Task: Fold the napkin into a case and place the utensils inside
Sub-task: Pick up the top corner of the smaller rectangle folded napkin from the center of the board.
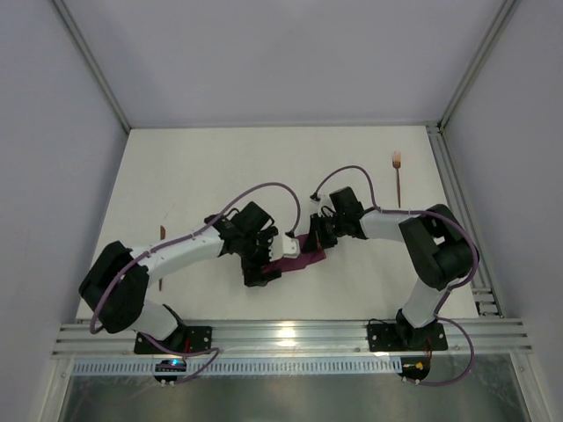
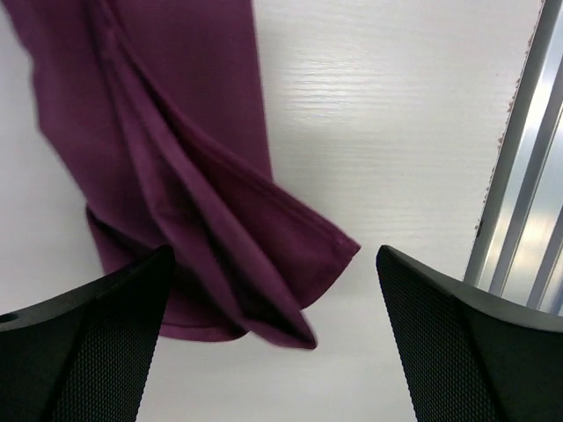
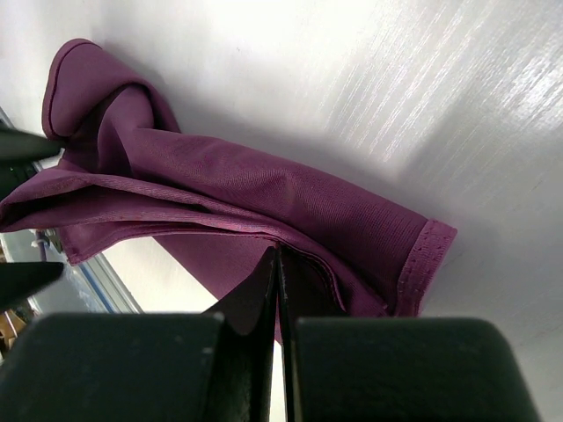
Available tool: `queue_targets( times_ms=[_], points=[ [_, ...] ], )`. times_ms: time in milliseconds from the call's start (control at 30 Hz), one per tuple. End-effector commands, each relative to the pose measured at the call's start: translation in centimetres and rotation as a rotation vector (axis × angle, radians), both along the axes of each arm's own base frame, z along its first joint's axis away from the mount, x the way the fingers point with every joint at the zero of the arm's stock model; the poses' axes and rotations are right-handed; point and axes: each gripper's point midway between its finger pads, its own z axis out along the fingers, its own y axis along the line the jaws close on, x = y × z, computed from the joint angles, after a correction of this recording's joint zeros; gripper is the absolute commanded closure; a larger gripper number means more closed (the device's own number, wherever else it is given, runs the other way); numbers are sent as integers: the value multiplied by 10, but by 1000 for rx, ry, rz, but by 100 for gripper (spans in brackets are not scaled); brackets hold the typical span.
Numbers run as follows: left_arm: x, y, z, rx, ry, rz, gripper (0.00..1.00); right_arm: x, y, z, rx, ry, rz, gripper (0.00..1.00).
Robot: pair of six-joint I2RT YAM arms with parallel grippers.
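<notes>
Both arms bend inward toward the middle of the table, where the bunched, partly folded napkin lies between them: the left gripper hovers over one end with jaws spread wide, while the right gripper is closed, pinching the cloth's layered edge.

From above, the left arm hides part of one utensil and much of the napkin.
</notes>
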Motion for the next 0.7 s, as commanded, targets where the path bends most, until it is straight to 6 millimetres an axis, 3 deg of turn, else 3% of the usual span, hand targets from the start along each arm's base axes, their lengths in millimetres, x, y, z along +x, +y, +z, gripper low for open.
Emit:
queue_targets(
  times_ms=[0, 33, 200, 333, 400, 500, 533, 667],
  points=[
    [17, -6, -1, 53, -202, 5, 1, -17, -38, -47, -221, 66, -32, 96],
    [25, -7, 0, 58, -243, 22, 1, -17, -38, -47, -220, 65, -29, 96],
    [10, -18, -3, 66, -266, -22, 1, -18, -39, -47, -223, 62, -24, 96],
    [11, -14, -16, 130, -315, -13, 3, -17, -40, -47, -227, 59, -22, 96],
    [20, -12, -16, 145, -352, 22, 14, -18, -40, -47, -229, 61, -20, 96],
    [30, -13, -1, 114, -412, 74, 44, -18, -40, -47, -228, 61, -20, 96],
    [29, -13, 2, 100, -414, 79, 58, -18, -40, -47, -229, 59, -18, 96],
    [23, -10, 4, 101, -397, 67, 73, -18, -41, -46, -231, 57, -16, 96]
  ],
)
